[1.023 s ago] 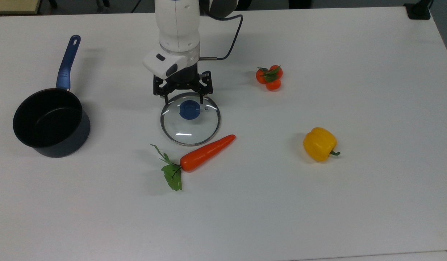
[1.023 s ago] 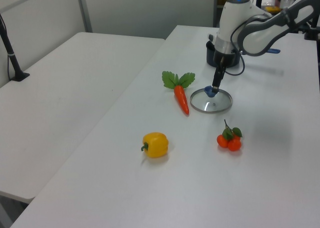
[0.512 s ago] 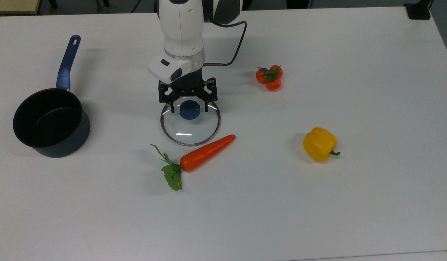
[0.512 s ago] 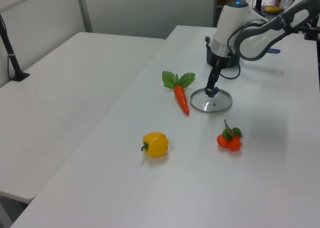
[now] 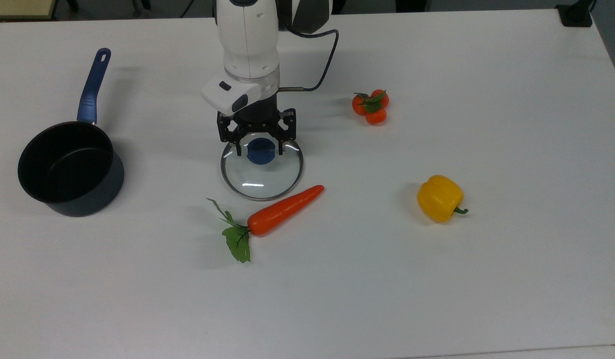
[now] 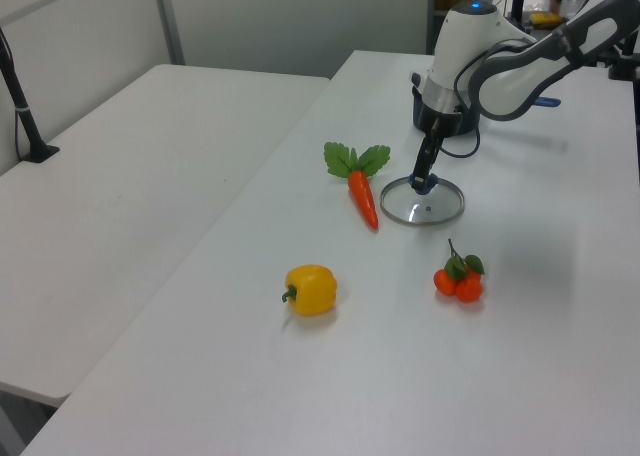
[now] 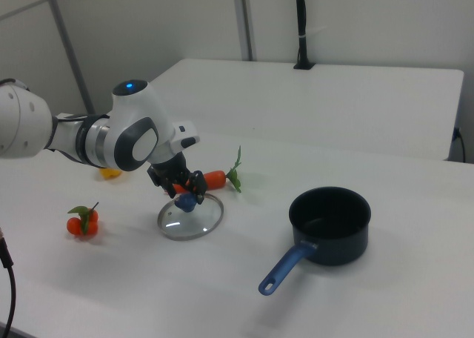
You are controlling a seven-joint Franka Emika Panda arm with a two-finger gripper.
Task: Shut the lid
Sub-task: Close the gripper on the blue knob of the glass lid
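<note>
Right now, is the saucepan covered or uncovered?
Uncovered: the saucepan shows its bare dark inside, while the glass lid lies flat on the table under the gripper.

Bright even light, soft shadows

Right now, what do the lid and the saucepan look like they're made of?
The lid looks like clear glass: the white table shows through it and it carries bright glints. Its rim looks like polished metal, and its blue knob is probably plastic. The saucepan looks like dark, matte coated metal, perhaps non-stick, and its glossy blue handle may be plastic or painted.
</note>
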